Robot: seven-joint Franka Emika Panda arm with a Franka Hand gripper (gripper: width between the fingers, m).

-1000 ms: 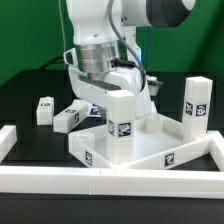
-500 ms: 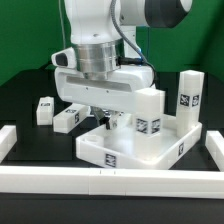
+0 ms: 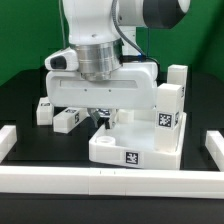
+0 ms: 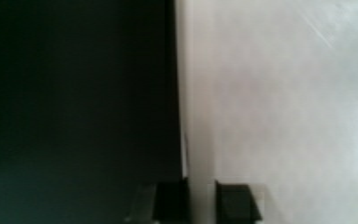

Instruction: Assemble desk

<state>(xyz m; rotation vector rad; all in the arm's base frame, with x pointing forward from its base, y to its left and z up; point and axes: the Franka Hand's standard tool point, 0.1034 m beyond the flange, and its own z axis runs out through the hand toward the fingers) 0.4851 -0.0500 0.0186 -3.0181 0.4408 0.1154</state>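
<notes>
The desk's white tabletop (image 3: 125, 150) lies on the black table with its raised rims up. Two white legs stand on its side toward the exterior view's right, a nearer leg (image 3: 167, 110) and another leg (image 3: 177, 77) behind it. My gripper (image 3: 100, 121) reaches down at the middle of the tray's side toward the exterior view's left. It is shut on the thin rim (image 4: 199, 120), which runs between the dark fingers (image 4: 171, 203) of the gripper (image 4: 201, 195) in the wrist view. Two loose legs (image 3: 43, 110) (image 3: 67, 120) lie on the exterior view's left.
White border rails run along the front (image 3: 100, 181), the left (image 3: 8, 140) and the right (image 3: 214, 146) of the work area. A green backdrop stands behind. The arm's bulky wrist (image 3: 100, 85) hangs over the tray's side toward the exterior view's left.
The tabletop has turned under my grip, and its nearer standing leg has swung toward the exterior view's right, the other back and to the left. The wrist has turned with it. The jaws have stayed shut on the rim.
</notes>
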